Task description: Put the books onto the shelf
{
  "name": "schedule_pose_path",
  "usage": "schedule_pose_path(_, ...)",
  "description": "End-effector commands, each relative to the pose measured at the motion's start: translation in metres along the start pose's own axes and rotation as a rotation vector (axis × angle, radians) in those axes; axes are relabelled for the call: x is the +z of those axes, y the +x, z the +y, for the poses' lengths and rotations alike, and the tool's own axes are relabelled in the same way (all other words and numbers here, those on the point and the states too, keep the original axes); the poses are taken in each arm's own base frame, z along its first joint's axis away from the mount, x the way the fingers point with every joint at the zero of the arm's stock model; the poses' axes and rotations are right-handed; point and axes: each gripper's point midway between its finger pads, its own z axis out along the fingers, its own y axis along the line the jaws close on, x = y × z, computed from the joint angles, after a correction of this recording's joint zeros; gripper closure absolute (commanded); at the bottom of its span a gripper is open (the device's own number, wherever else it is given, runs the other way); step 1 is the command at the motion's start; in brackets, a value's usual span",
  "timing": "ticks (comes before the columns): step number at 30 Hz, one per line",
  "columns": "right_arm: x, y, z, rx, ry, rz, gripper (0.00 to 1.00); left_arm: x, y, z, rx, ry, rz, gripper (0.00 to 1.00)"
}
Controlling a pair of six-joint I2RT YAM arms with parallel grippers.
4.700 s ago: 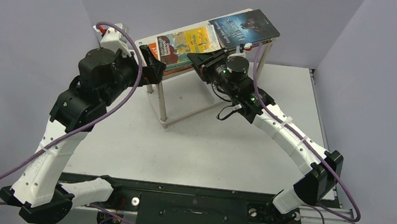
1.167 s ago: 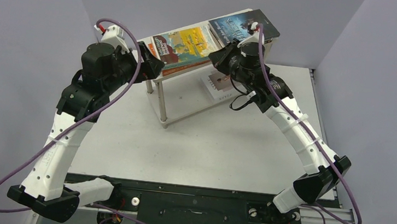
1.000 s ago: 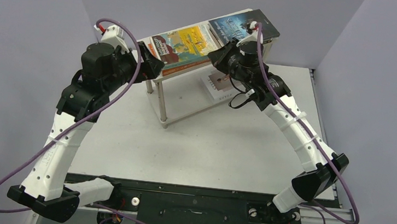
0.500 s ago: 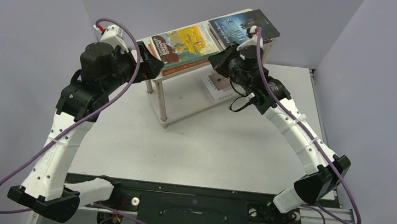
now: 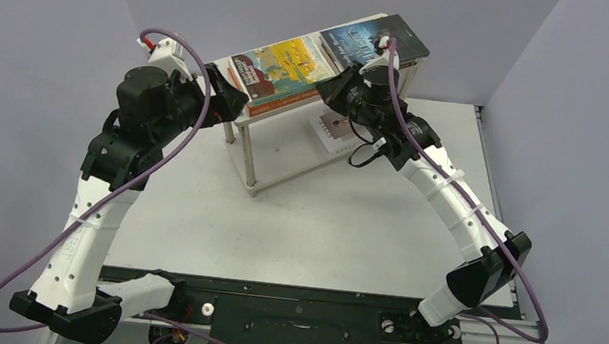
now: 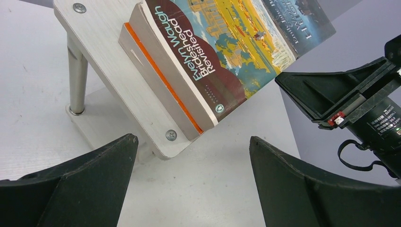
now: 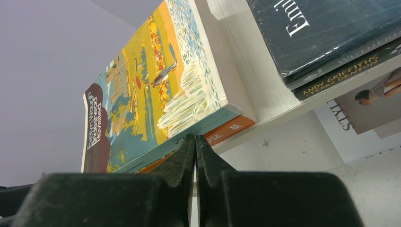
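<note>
The yellow-teal paperback (image 6: 227, 42), titled "Brideshead Revisited", lies flat on top of the orange paperback (image 6: 158, 78), and the two make a low stack on the top board of the shelf (image 6: 101, 42). The stack's short page-edge end sits directly ahead of the left claw (image 6: 193, 138), level with the gap between its fingers. That claw is released wide and grasps nothing; its two black, wedge-shaped fingers flank the board's corner without touching it. The right claw (image 7: 195, 139) is clenched tight on nothing, its matte black tips pressed together just under the long edge of the same stack; whether they touch the teal cover or the orange one beneath cannot be told. Up and to the right of that claw, on the same board, the dark blue-grey paperback (image 7: 326, 33) rests glossy side up on a black-spined book (image 7: 345, 75) with yellow lettering. Lower right of the claw, under the top board, a white book (image 7: 364, 109) with a small figure photo lies flat. The board is pale, faintly grained wood with a silver screw (image 6: 171, 135) at its corner, and it is carried on a round, brushed-metal leg (image 6: 77, 78) standing over the smooth white table (image 6: 28, 118).
</note>
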Motion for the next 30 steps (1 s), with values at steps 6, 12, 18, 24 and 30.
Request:
schedule_pose_path(6, -0.004, -0.02, 0.014, 0.01, -0.039, -0.049, 1.0, -0.007, -0.011, -0.005, 0.004, 0.031, -0.042, 0.13)
schedule_pose_path(12, -0.044, -0.039, 0.021, 0.007, -0.06, -0.114, 1.0, -0.011, -0.012, -0.004, 0.01, 0.028, -0.044, 0.13)
schedule_pose_path(18, -0.095, -0.047, -0.021, -0.071, 0.081, -0.191, 0.63, -0.017, -0.008, -0.004, 0.039, 0.043, -0.031, 0.13)
schedule_pose_path(24, -0.155, -0.029, -0.156, -0.137, 0.506, -0.253, 0.33, -0.042, 0.029, -0.019, 0.144, 0.22, 0.042, 0.07)
schedule_pose_path(30, -0.207, 0.001, -0.268, -0.06, 0.792, -0.197, 0.29, -0.068, 0.083, -0.05, 0.276, 0.348, 0.132, 0.03)
